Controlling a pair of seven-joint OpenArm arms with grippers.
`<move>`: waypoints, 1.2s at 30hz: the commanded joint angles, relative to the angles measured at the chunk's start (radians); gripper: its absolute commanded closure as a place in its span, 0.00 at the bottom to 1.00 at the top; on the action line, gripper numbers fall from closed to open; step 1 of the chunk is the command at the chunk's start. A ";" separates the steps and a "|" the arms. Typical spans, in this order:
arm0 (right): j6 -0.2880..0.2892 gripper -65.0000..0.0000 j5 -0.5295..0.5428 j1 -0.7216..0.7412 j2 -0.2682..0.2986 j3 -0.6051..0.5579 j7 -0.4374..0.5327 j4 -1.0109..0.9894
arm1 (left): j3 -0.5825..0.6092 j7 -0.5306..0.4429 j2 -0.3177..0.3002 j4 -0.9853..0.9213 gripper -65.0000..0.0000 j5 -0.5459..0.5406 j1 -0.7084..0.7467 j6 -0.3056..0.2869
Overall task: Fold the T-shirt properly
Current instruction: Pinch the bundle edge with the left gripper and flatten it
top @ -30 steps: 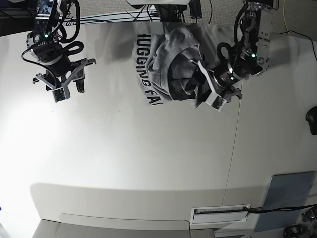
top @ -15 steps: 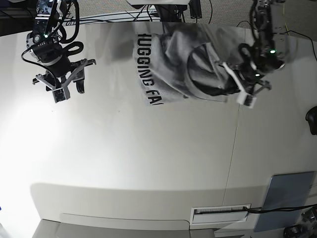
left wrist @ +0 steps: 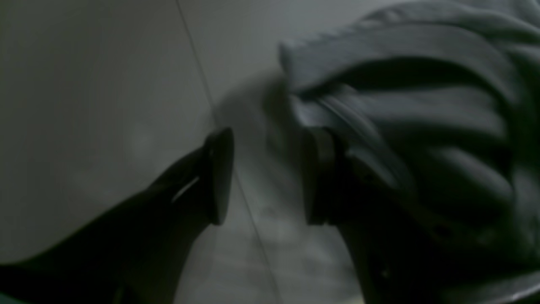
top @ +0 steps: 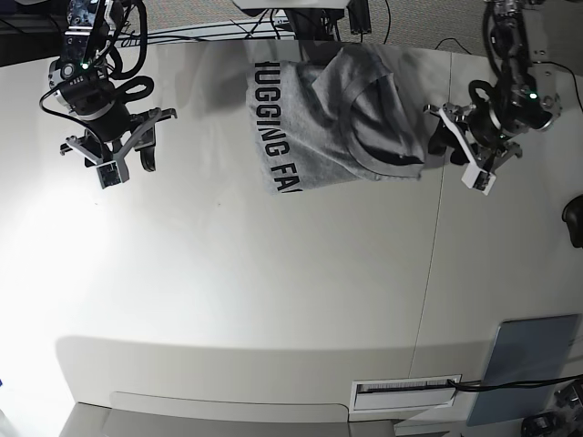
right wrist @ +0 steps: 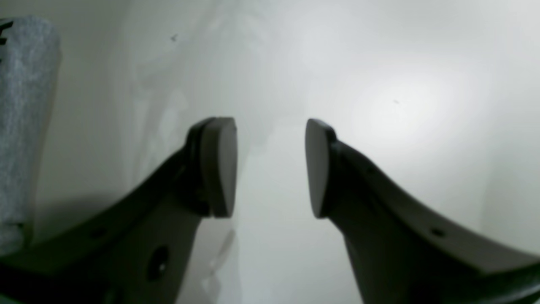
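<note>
The heather-grey T-shirt (top: 337,109) lies rumpled at the far middle of the white table, with black block lettering along its left side and a fold bunched at its right. My left gripper (top: 458,159) is open and empty just right of the shirt's edge. In the left wrist view the left gripper (left wrist: 268,177) hangs over the table seam, and the shirt (left wrist: 413,84) bunches beside and over its right finger. My right gripper (top: 129,168) is open and empty far left of the shirt. In the right wrist view the right gripper (right wrist: 270,169) is over bare table, with a strip of shirt (right wrist: 21,126) at the left edge.
A grey-blue rectangular pad (top: 528,364) lies at the near right corner. A white slotted plate (top: 405,393) sits at the front edge. A seam (top: 428,273) runs down the table's right part. A dark object (top: 574,218) sits at the right edge. Cables run along the back.
My left gripper pulled part of the shirt to the right, spreading it out, then let go and now stands open past the shirt's right edge. The right arm has not moved.
</note>
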 commanded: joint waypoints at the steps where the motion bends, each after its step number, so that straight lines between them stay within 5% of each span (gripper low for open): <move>1: -0.003 0.59 0.009 0.003 0.011 0.005 0.025 0.019 | -0.004 0.023 -0.021 0.016 0.58 -0.091 -0.004 -0.026; 6: -0.003 0.59 0.009 0.003 0.011 0.005 0.025 0.019 | -0.004 0.153 -0.027 0.016 0.58 -0.362 0.005 -0.119; 12: -0.003 0.59 0.009 0.003 0.011 0.005 0.026 0.019 | -0.004 0.182 -0.027 0.016 0.58 -0.409 0.097 -0.259; 22: -0.003 0.59 0.009 0.003 0.011 0.005 0.026 0.019 | 0.008 0.204 -0.035 0.016 0.58 -0.410 0.226 -0.259; 36: -0.003 0.59 0.009 0.003 0.011 0.005 0.023 0.019 | 0.110 0.055 -0.034 -0.064 0.58 -0.410 0.225 -0.230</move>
